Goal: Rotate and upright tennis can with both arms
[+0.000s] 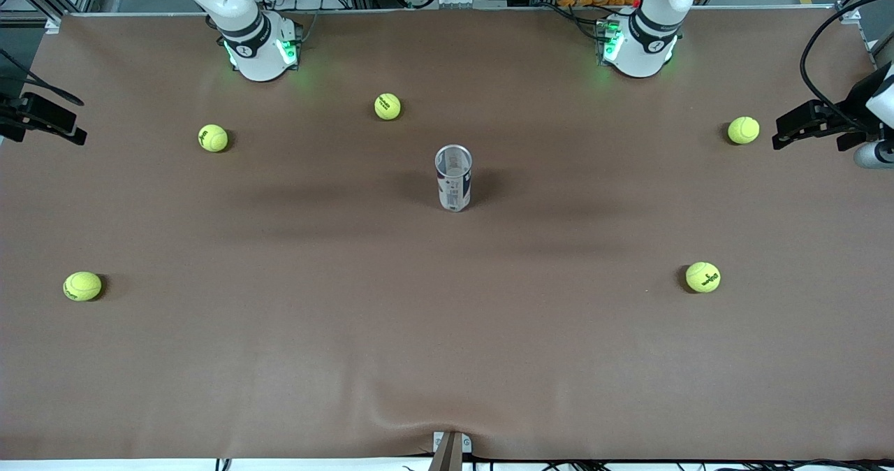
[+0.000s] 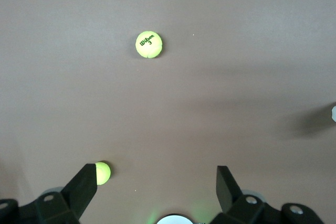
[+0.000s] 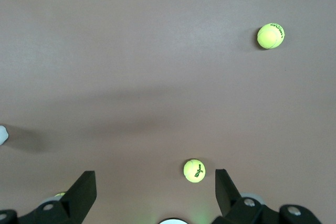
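The tennis can (image 1: 454, 177) stands upright on the middle of the brown table, open silver rim up, with its white and dark-blue label showing. Only a sliver of it shows at the edge of the left wrist view (image 2: 334, 113) and of the right wrist view (image 3: 2, 134). Both arms rise from their green-lit bases (image 1: 262, 52) (image 1: 639, 45) out of the top of the front view. My left gripper (image 2: 156, 179) is open and empty, high over its own end of the table. My right gripper (image 3: 154, 182) is likewise open and empty, high over its end of the table. Neither is near the can.
Several yellow-green tennis balls lie scattered: one (image 1: 387, 106) farther than the can, two (image 1: 212, 138) (image 1: 82, 286) toward the right arm's end, two (image 1: 743, 130) (image 1: 702, 277) toward the left arm's end. My black grippers stick in over both table ends.
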Available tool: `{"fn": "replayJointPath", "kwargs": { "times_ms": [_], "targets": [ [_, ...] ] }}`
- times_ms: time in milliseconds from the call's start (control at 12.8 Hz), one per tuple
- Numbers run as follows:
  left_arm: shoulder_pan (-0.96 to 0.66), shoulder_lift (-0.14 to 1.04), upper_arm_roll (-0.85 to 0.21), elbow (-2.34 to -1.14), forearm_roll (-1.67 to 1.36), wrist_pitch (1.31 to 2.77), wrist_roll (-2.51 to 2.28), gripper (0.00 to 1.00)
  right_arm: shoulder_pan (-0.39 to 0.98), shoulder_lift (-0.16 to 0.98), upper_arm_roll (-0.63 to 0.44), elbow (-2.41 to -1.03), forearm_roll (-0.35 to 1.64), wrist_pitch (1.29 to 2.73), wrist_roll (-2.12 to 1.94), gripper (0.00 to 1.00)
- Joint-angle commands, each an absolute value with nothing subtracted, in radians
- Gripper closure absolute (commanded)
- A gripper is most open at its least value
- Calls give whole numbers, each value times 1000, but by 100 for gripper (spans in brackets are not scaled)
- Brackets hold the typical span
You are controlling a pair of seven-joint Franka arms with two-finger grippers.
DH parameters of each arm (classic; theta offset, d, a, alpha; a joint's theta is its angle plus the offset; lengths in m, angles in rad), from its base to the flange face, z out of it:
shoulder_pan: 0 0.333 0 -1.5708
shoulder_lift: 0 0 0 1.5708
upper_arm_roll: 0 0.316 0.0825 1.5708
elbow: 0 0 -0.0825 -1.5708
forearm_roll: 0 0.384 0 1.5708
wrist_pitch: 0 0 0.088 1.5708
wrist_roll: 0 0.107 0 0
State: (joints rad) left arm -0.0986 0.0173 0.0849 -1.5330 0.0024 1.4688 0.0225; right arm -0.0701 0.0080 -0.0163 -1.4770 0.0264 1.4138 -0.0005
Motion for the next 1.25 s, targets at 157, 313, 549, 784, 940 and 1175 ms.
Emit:
{"fn": "replayJointPath", "kwargs": {
  "times_ms": [157, 313, 549, 784, 940, 1175],
  "targets": [
    [-66, 5, 43, -1543, 11, 1480, 40, 0, -74, 15, -9, -1463, 21, 1413, 15, 0],
    [-64, 6, 46, -1543, 6, 1480, 41, 0, -74, 15, -9, -1463, 21, 1413, 15, 0],
    [-66, 17, 46, -1552, 6, 1511, 40, 0, -74, 15, -9, -1463, 23, 1413, 15, 0],
    [-64, 28, 60, -1552, 6, 1528, 37, 0, -74, 15, -9, -1463, 23, 1413, 15, 0],
    [-64, 28, 60, -1549, 6, 1528, 28, 0, -74, 15, -9, -1463, 23, 1413, 15, 0],
    [-66, 28, 60, -1548, 8, 1526, 31, 0, -72, 15, -9, -1463, 23, 1413, 15, 0]
  ]
}}
